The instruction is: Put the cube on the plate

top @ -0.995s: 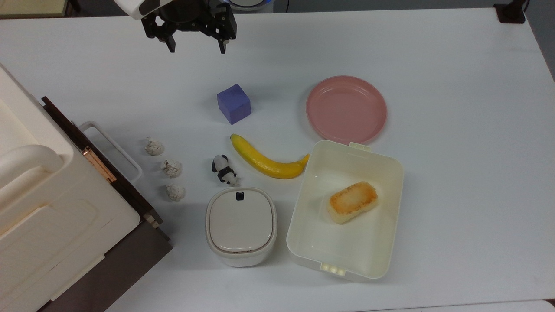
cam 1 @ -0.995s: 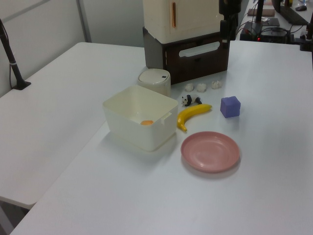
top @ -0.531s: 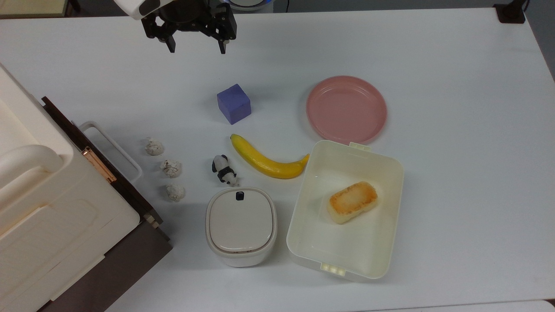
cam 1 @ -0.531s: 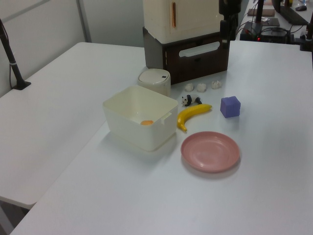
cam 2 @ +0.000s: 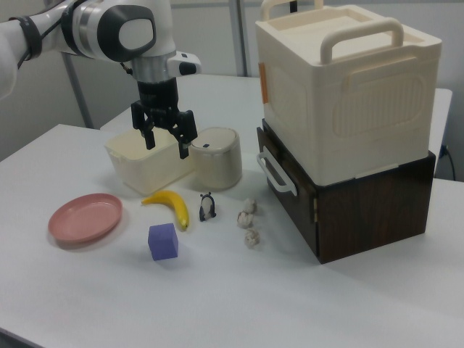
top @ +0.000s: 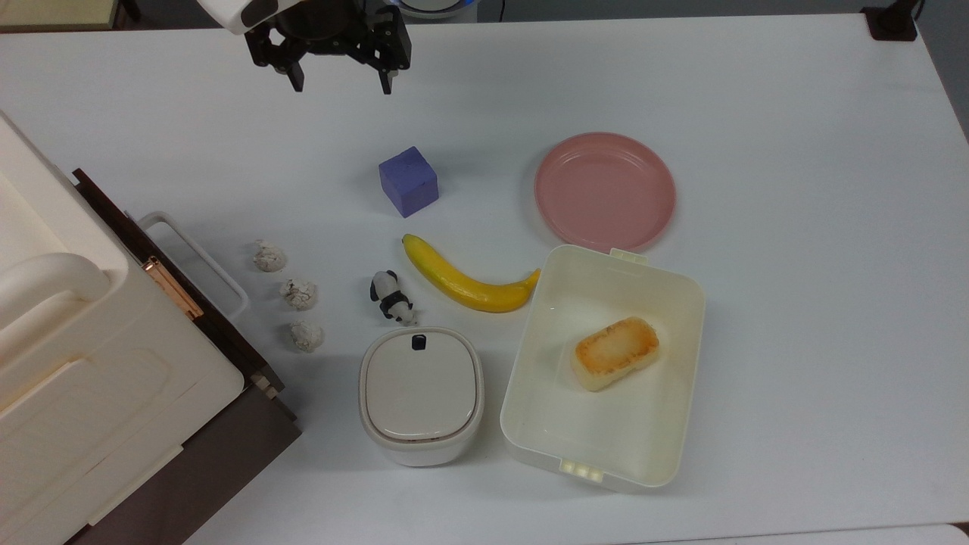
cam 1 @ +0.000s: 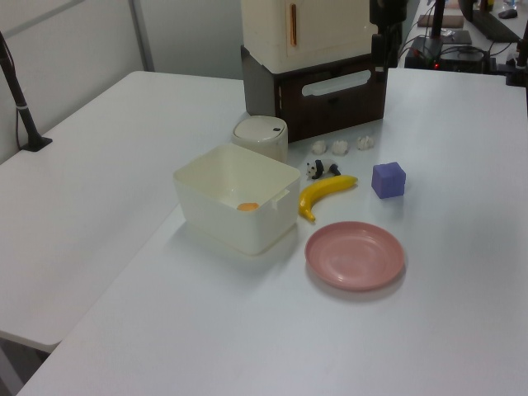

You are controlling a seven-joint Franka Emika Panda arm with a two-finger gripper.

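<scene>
Nothing is done yet: the cube is seen on the table at nine o'clock of the empty plate, apart from it. The gripper is held wide open and empty, above the table at eleven o'clock of the cube; grasping, carrying and placing are left

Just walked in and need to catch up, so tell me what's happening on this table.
A robot arm's hand hangs open above the table, holding nothing. The blue-purple cube sits untouched on the table, apart from the empty pink plate. A banana lies beside the cube. Nothing has been picked up yet.
</scene>
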